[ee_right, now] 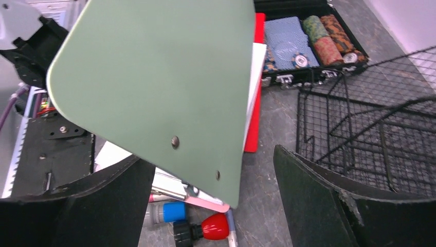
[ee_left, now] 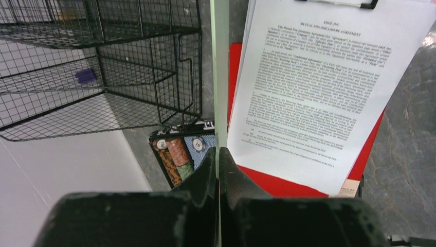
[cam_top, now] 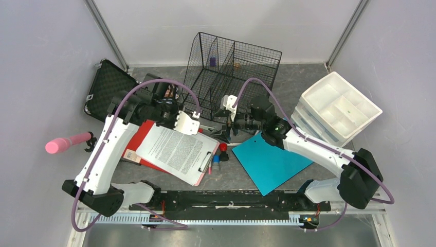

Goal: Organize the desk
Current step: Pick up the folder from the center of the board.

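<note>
Left jaws are pinching the green clipboard (ee_left: 221, 77) edge-on, its long axis running toward 12 o'clock above the desk (ee_left: 406, 154); my right jaws are standing wide, gripping nothing. Rack (ee_left: 128, 77) is lying at 10 o'clock, probably its destination.

At the back of the desk (cam_top: 303, 82), left to right: open case (cam_top: 105, 90) with chips (ee_right: 329, 31) and cards (ee_right: 285, 36) in it, wire basket (cam_top: 231, 69) in the middle, drawer unit (cam_top: 339, 108) by the right wall. Before the case, a clipboard (cam_top: 175, 152) lying on a folder (cam_top: 134, 141), markers (cam_top: 222, 147) just right of it, then a second folder (cam_top: 270, 162) flat before the drawer unit. Between clipboard and basket, a thin board (ee_right: 154, 77) raised on edge, pinched in the left gripper (ee_left: 218, 154); along the near edge, a rail (cam_top: 226, 198).
</note>
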